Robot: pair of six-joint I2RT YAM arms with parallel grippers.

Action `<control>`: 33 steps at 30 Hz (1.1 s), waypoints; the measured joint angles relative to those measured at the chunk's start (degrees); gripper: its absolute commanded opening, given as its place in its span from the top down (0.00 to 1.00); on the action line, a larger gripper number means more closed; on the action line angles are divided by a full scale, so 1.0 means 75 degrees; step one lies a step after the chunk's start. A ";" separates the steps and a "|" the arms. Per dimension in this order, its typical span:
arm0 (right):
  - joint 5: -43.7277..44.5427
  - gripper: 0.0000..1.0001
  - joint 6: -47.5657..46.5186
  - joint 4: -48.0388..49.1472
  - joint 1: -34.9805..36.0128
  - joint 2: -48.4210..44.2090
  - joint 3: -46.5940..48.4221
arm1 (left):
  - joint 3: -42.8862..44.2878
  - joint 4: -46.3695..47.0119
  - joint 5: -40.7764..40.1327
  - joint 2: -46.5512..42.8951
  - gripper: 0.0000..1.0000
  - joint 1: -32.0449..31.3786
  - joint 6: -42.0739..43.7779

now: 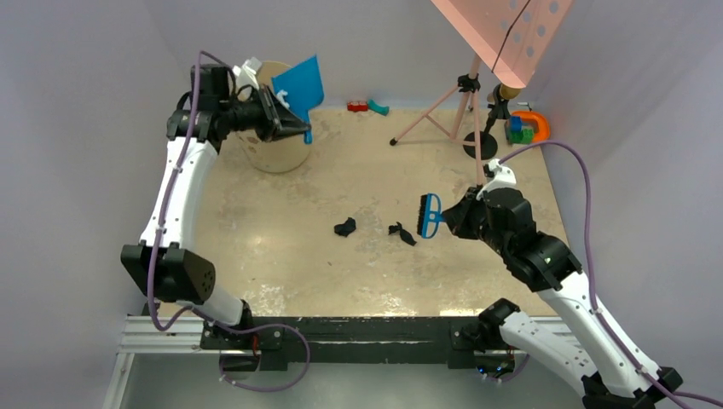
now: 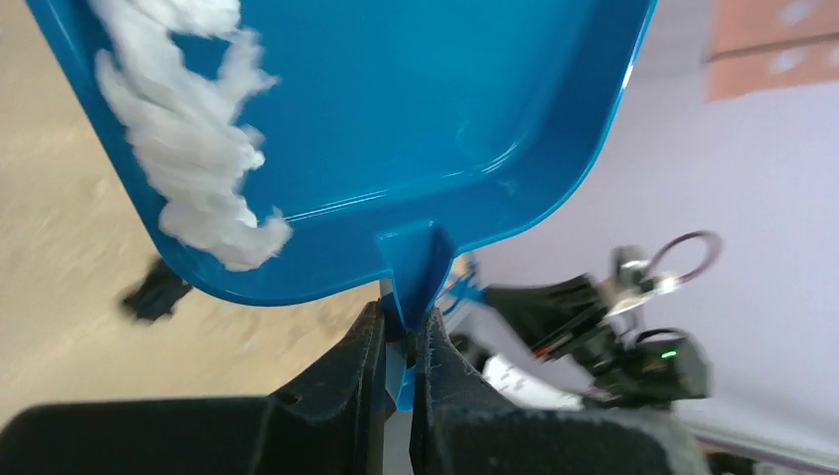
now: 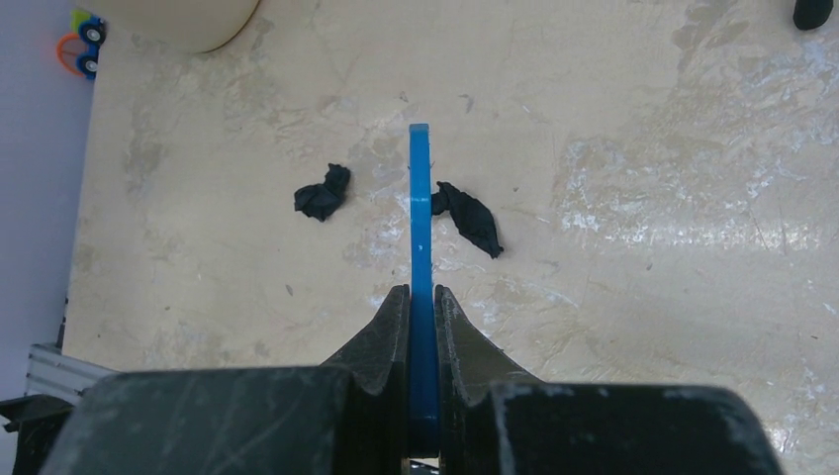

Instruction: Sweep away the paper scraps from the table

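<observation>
**Dustpan tipped at the bin, two black scraps left on the table**

The left gripper [image 2: 401, 336] has its jaws pressed together on the stub handle of the blue dustpan [image 2: 416, 119], holding it tilted just above the far-right rim of the round beige bin [image 1: 277, 153]. A white fluffy wad [image 2: 188, 148] clings to the inside of the pan. The right gripper [image 3: 422, 307] pinches the blue hand brush [image 3: 419, 198] by its handle, well to the right of the bin and nearer the arms' bases.

The task's remaining things in view, two black paper scraps [image 1: 345, 227] [image 1: 401, 232], lie on the table [image 1: 281, 281] between the bin and the brush, the right-hand one just beside the bristles.

The step in hand looks like emptying the pan. The white wad has not dropped, so the next move probably calls for a steeper tip over the bin's mouth. After that the pan must come down flat on the bin's side of the black scraps so the brush can push them in.

The left wrist view shows the wad in the pan up close; from above, it is a small white patch at the pan's left edge. The right wrist view shows the brush edge-on with one scrap on each side of it, though not whether the bristles touch the table. Only the top view places pan and bin together.
</observation>
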 measured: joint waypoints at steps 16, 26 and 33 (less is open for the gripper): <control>-0.0221 1.00 0.0017 0.0373 0.0000 -0.0140 -0.0420 | -0.6543 -0.2232 -0.4931 -0.3928 0.96 -0.2157 0.2390; -0.0358 1.00 0.0061 0.0434 0.0000 -0.0323 -0.0527 | -0.7408 -0.0221 -0.6942 -0.2652 0.92 -0.3255 0.1728; -0.0376 1.00 0.0119 0.0428 0.0000 -0.0513 -0.0761 | -0.7580 0.0697 -0.7461 -0.1690 0.88 -0.3544 0.1690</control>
